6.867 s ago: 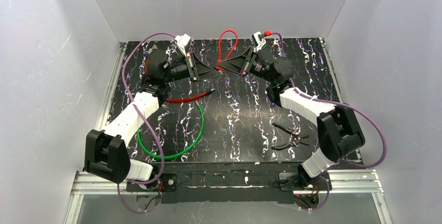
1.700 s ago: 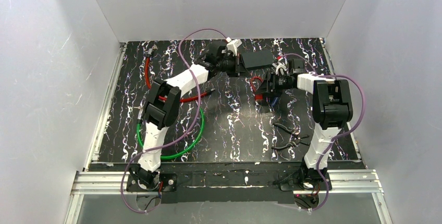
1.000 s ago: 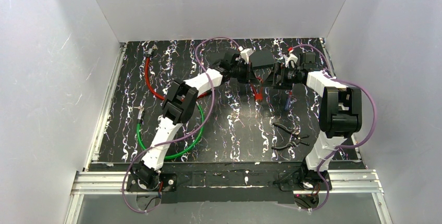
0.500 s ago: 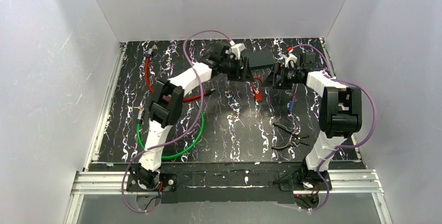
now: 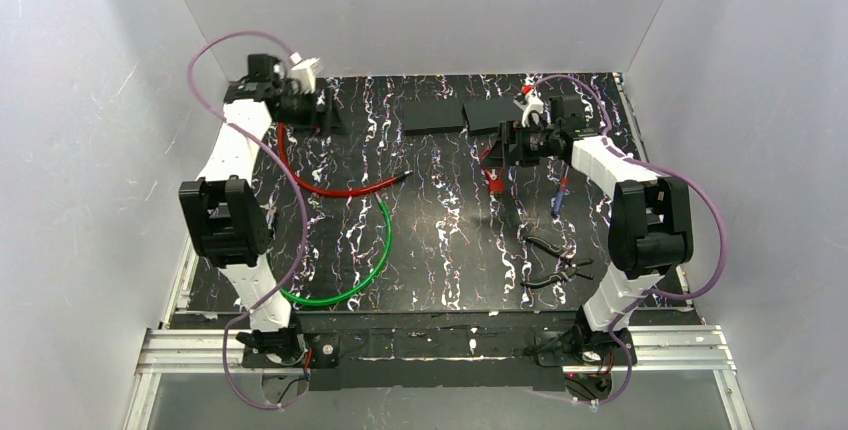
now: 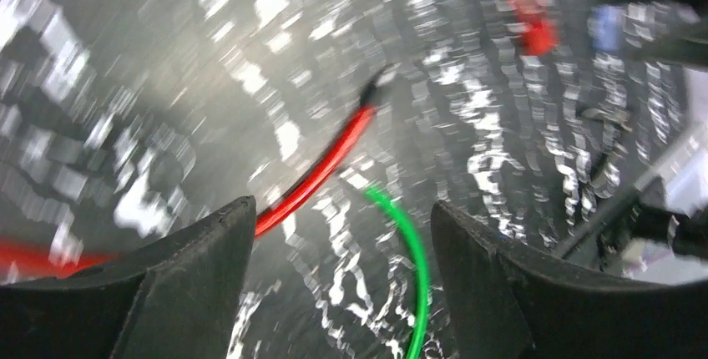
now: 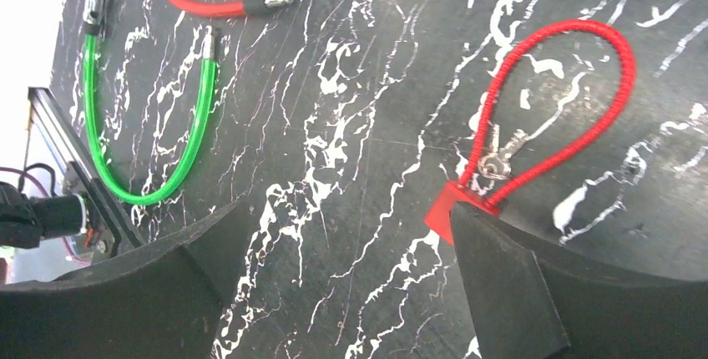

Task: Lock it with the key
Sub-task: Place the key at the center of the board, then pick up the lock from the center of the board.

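Note:
A small red lock (image 7: 442, 209) with a red cable loop (image 7: 576, 42) lies on the black marbled table (image 7: 367, 100). Silver keys (image 7: 499, 159) rest inside the loop beside the lock body. In the top view the lock (image 5: 493, 178) sits just in front of my right gripper (image 5: 499, 142). The right gripper (image 7: 348, 209) is open and empty, and its right finger covers part of the lock body. My left gripper (image 5: 330, 112) is at the far back left, away from the lock. The left gripper (image 6: 342, 209) is open with nothing between its fingers; that view is blurred.
A long red cable (image 5: 330, 188) and a green cable (image 5: 372, 260) lie left of centre. Black pliers (image 5: 556, 260) and a blue-tipped tool (image 5: 560, 196) lie at the right. Two flat black plates (image 5: 436, 116) sit at the back. White walls enclose the table.
The left gripper opened and its arm swung from the lock at centre back to the far back left corner. The right gripper stayed open by the lock, shifting slightly.

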Controlling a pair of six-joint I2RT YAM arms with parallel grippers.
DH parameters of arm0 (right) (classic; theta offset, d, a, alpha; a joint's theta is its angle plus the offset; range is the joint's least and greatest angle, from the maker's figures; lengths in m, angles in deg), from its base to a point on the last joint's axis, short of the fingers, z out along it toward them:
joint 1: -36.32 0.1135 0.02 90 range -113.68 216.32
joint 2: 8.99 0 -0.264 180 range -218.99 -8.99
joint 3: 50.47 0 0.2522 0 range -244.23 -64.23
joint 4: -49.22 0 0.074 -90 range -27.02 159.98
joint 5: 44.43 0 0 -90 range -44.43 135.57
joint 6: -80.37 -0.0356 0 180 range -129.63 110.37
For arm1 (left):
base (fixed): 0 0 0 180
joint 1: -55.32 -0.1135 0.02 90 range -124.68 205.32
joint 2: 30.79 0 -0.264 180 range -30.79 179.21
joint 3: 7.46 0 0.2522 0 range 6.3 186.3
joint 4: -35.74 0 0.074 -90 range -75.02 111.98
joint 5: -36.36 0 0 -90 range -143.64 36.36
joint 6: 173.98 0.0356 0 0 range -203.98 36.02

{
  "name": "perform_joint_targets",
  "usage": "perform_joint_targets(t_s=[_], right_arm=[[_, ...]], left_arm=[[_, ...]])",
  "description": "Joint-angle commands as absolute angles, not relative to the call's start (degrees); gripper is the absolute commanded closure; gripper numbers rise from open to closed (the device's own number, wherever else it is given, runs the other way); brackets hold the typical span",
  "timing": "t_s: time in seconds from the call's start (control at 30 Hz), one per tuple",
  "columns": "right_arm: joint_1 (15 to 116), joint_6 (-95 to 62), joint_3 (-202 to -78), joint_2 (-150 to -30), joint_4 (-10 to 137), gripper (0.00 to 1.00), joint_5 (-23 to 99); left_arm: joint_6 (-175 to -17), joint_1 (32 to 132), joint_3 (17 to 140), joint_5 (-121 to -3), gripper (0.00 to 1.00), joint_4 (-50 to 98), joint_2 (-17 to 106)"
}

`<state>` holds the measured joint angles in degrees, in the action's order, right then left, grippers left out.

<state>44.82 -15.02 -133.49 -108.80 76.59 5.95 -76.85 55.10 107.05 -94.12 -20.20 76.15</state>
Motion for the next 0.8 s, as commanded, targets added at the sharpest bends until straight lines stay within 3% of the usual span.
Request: perform_joint_targets(t_s=[0.0, 0.2, 0.37, 0.53, 0.7, 0.77], right_arm=[[46.97, -12.54, -134.6, -106.11, 75.48, 0.02, 9.0], [47.22, -11.89, -134.02, -106.87, 75.46, 0.02, 9.35], [47.22, -11.12, -133.39, -106.29, 75.25, 0.02, 10.19], [47.22, -10.99, -133.42, -107.09, 75.18, 0.02, 9.81], [47.22, -11.06, -134.03, -108.54, 75.79, 0.02, 8.51], [47.22, -10.94, -133.95, -108.59, 75.79, 0.02, 8.48]], left_arm=[[-82.05, 49.31, 97.26, -75.38, 0.27, -20.2, 70.88], [-89.09, 47.43, 93.14, -58.22, 0.36, -13.93, 72.56], [-87.67, 47.4, 93.73, -53.0, 0.44, -12.61, 76.39], [-74.45, 48.08, 91.71, -60.52, 0.47, -12.48, 75.9], [-51.89, 48.11, 91.55, -74.74, 0.3, -17.11, 73.3], [-42.8, 48.17, 94.14, -78.64, 0.28, -22.1, 73.85]])
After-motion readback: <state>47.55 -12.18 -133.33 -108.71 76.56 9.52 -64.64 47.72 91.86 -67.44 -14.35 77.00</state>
